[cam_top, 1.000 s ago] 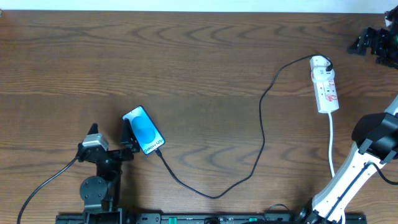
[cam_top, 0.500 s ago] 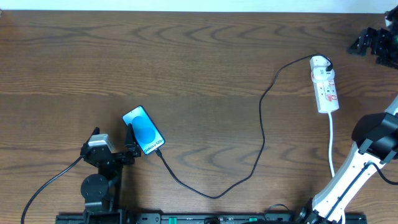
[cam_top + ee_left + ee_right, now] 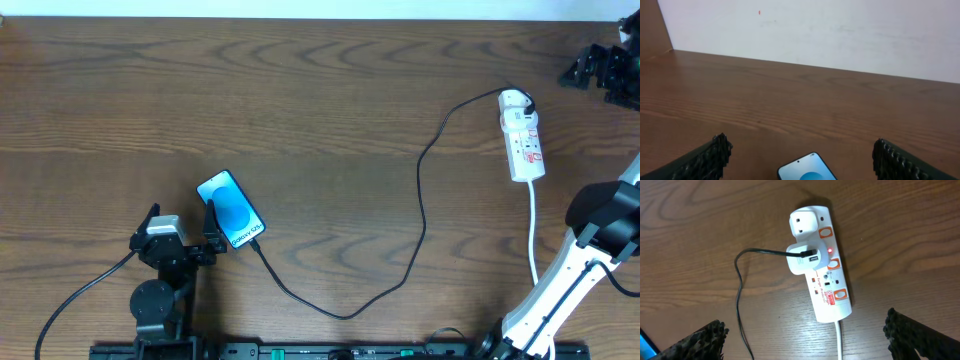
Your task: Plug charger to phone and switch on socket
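Note:
The phone (image 3: 231, 210) lies face up at the front left, its light blue screen showing; its top end shows in the left wrist view (image 3: 807, 171). My left gripper (image 3: 182, 216) is open beside its left edge, holding nothing (image 3: 801, 156). The black charger cable (image 3: 420, 190) runs from the phone's lower end in a long loop to a white adapter (image 3: 801, 259) plugged into the socket (image 3: 523, 135). A small red light (image 3: 831, 250) glows on the socket (image 3: 822, 262). My right gripper (image 3: 592, 68) is open at the far right, high over the socket, empty (image 3: 810, 342).
The socket's white cord (image 3: 533, 225) trails towards the front edge near my right arm (image 3: 560, 270). A black rail (image 3: 330, 350) runs along the front edge. A white wall (image 3: 815, 30) stands behind the wooden table (image 3: 300, 100).
My left gripper has turned slightly beside the phone. The phone, cable, socket and right gripper have not moved.

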Robot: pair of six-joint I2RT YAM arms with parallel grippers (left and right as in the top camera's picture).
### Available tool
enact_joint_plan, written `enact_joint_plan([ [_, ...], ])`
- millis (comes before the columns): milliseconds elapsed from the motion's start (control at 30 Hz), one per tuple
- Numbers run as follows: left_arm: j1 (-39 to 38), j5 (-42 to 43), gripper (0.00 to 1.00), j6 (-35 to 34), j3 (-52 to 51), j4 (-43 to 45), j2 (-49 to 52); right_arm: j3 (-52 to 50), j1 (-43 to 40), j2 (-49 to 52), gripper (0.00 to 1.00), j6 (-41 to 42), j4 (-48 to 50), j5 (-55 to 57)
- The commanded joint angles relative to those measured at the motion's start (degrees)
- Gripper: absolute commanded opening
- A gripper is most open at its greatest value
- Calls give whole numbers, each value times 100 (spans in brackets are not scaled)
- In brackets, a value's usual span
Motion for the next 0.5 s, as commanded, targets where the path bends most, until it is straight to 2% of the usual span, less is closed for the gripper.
enact_joint_plan([
  [0, 31, 245, 93, 87, -55, -267, -55, 57, 55, -59, 99, 42, -17, -11],
  [467, 31, 243, 93, 188, -55, -267, -55, 57, 55, -59, 99, 42, -17, -13],
])
